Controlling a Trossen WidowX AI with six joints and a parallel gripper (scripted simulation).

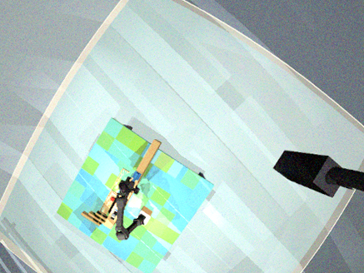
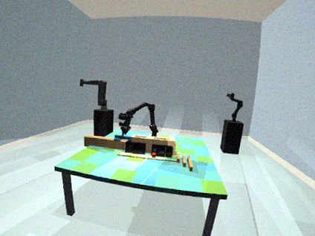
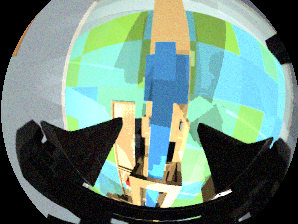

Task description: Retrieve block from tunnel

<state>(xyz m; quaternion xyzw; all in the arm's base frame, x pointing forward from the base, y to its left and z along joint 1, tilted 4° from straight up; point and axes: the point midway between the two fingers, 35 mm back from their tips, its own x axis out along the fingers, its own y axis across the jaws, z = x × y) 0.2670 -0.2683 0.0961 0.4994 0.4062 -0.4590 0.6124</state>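
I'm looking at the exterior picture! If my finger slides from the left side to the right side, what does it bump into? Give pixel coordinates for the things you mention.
A black pedestal with an arm on it (image 2: 103,122), then the red block (image 2: 154,155), then three short wooden rods (image 2: 184,160), then another black pedestal with an arm (image 2: 231,137).

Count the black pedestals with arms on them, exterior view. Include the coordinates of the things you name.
2: one (image 2: 103,123) behind the table's left side, one (image 2: 231,137) beyond its right side. Others may be out of view.

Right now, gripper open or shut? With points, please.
Open: in the wrist view the two black fingers of the gripper (image 3: 160,125) stand wide apart, one on each side of the blue piece (image 3: 167,85), with neither touching it.
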